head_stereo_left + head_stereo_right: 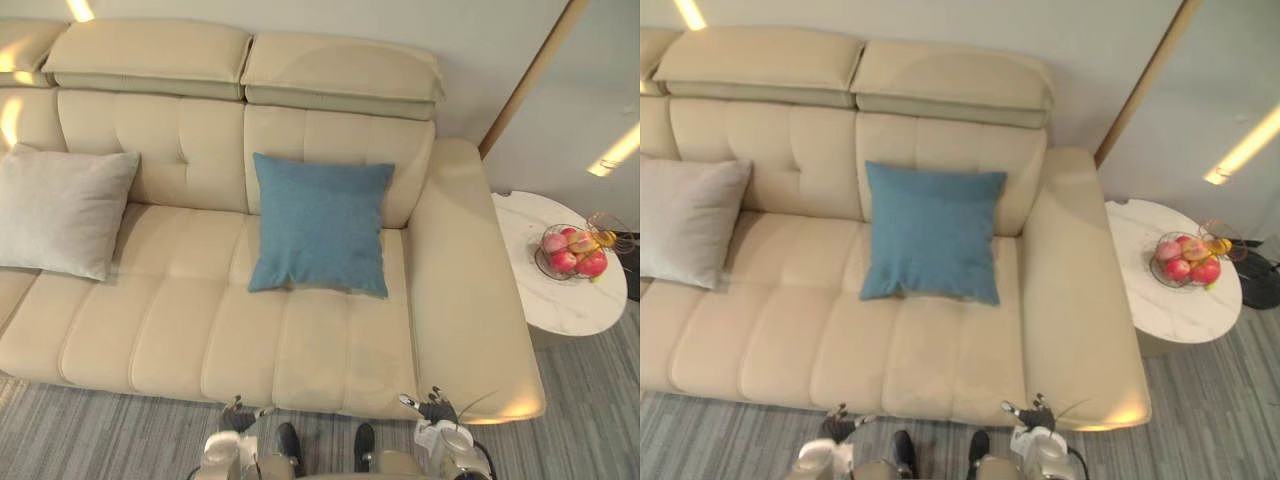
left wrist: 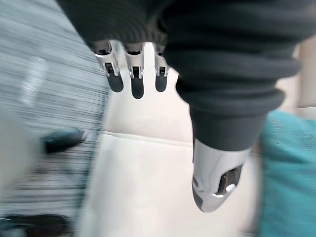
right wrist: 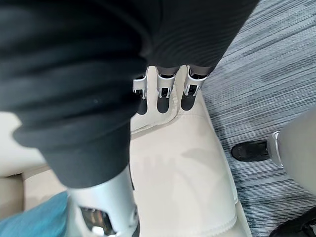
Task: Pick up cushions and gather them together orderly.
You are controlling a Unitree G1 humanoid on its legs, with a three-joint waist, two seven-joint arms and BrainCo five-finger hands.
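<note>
One blue cushion [image 1: 320, 225], cream sofa [image 1: 180, 330], striped carpet [image 1: 100, 435]

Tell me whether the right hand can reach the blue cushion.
Probably, with a forward stretch: the right hand hangs at the front of the sofa, and bare seat lies between it and the blue cushion.

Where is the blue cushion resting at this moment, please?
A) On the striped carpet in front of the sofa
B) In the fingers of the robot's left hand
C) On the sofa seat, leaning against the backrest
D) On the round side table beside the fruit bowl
C: the blue cushion stands on the seat of the cream sofa, its top edge leaning on the backrest, apart from the grey cushion.
</note>
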